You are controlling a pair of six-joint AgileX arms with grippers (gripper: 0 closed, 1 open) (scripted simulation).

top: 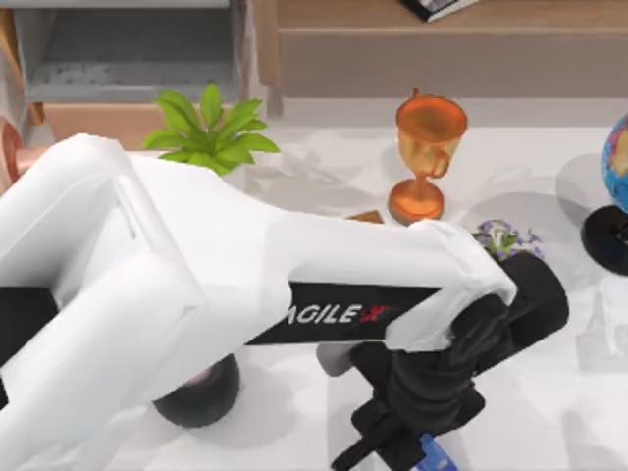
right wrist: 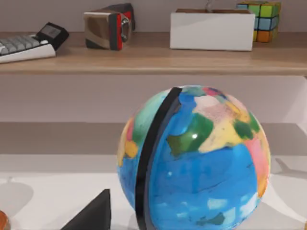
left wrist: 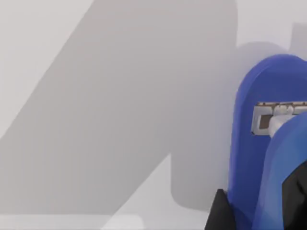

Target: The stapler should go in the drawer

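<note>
The slim bright-blue stapler [left wrist: 261,153] lies at the white bench's [top: 549,412] near edge, under the left claw [top: 417,446]; whether that claw grips it I cannot tell. A shallow hold could drop it before the grey-lined drawer [top: 128,69] at far left.

Left claw [top: 417,453] over stapler [top: 437,457]

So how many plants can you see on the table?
2: a leafy green plant near the drawer at the back left, and a little purple-flowered one peeking out behind the left arm. The arm could be hiding more.
</note>
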